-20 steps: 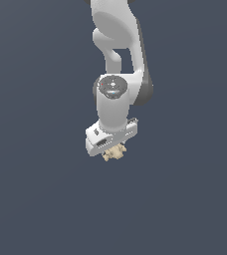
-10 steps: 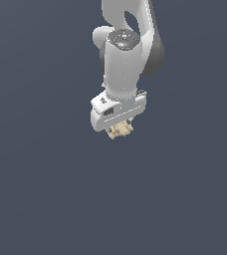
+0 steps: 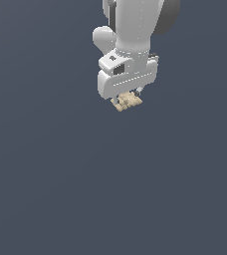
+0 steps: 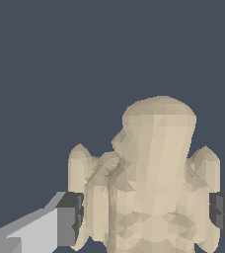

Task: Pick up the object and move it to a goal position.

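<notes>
Exterior view, white arm (image 3: 135, 30) hanging vertical, fingers (image 4: 70, 220) clamped on beige object (image 3: 127, 101)

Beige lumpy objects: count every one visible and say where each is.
1. The single beige-tan knobbly object sits clamped under the white gripper, with dark finger pads on either side. No other shows, though the arm could hide something behind it.
</notes>
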Action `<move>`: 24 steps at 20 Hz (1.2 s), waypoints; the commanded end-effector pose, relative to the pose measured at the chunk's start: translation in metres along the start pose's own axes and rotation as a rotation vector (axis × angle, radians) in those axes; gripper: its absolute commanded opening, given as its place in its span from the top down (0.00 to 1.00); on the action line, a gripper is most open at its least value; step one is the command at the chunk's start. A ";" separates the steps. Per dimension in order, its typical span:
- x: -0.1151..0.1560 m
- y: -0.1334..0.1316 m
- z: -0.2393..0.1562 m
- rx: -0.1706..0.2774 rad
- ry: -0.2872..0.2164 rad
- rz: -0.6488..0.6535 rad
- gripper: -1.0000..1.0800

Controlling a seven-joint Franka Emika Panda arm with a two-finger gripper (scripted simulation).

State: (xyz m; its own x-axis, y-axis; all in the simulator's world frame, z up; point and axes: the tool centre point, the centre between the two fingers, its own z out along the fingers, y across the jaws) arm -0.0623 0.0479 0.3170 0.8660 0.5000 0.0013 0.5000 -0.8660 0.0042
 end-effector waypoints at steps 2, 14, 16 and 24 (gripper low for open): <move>-0.013 -0.019 -0.035 0.001 0.000 0.000 1.00; -0.042 -0.066 -0.127 0.003 -0.001 0.000 1.00; -0.045 -0.070 -0.136 0.003 -0.001 0.000 1.00; -0.049 -0.078 -0.152 0.004 -0.001 0.000 1.00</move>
